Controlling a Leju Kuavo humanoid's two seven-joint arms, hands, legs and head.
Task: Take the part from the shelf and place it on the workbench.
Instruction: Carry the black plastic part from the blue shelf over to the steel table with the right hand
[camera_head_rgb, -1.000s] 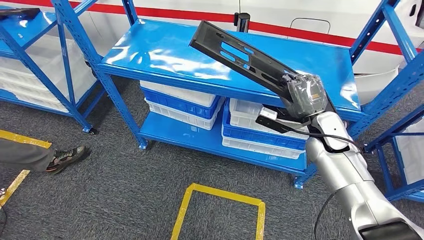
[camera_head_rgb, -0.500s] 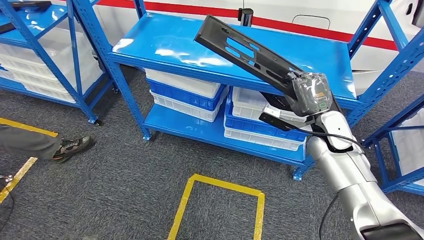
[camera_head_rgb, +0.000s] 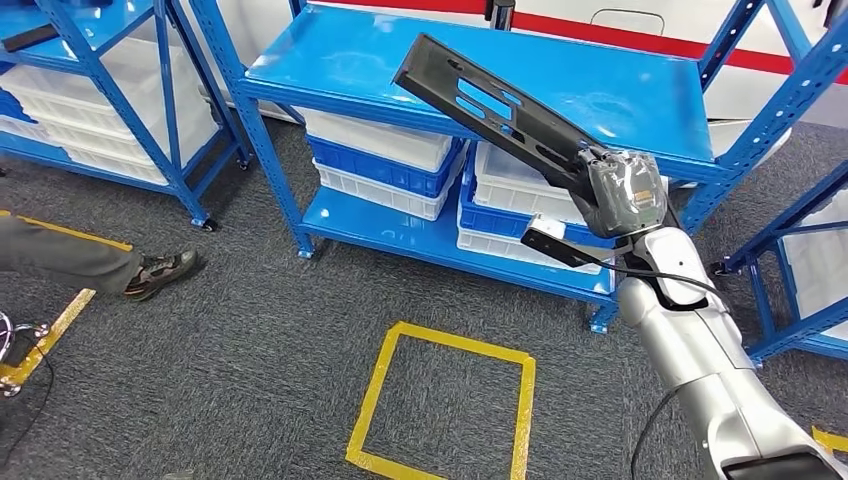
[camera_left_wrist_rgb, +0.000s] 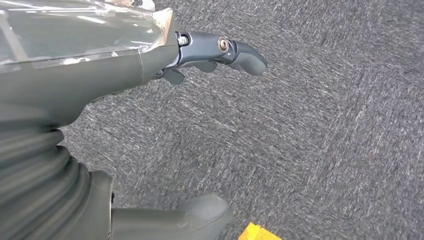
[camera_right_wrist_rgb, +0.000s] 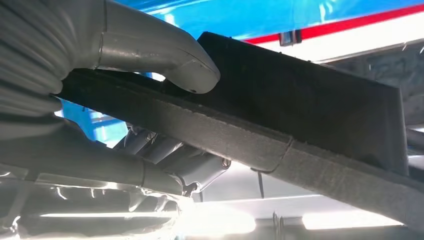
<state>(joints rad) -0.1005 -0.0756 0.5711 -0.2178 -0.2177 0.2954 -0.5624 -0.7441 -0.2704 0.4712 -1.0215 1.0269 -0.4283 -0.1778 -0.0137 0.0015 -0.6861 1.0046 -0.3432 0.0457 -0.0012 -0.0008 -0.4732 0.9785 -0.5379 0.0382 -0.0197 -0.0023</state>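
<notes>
Right hand (camera_head_rgb: 625, 205) grips one end of the long black slotted part (camera_head_rgb: 495, 110), thumb (camera_right_wrist_rgb: 165, 47) pressed on one face and fingers (camera_right_wrist_rgb: 185, 160) curled under the other. That part slants up and away from the hand, held in the air over the top board of the blue shelf (camera_head_rgb: 380, 60) without touching it. White and blue crates (camera_head_rgb: 385, 165) sit stacked on the lower level. Left hand (camera_left_wrist_rgb: 150, 75) hangs over grey carpet (camera_left_wrist_rgb: 325, 125), fingers apart and holding nothing. Yellow tape square (camera_head_rgb: 445, 405) marks the floor (a person's shoe (camera_head_rgb: 160, 272) rests nearby).
</notes>
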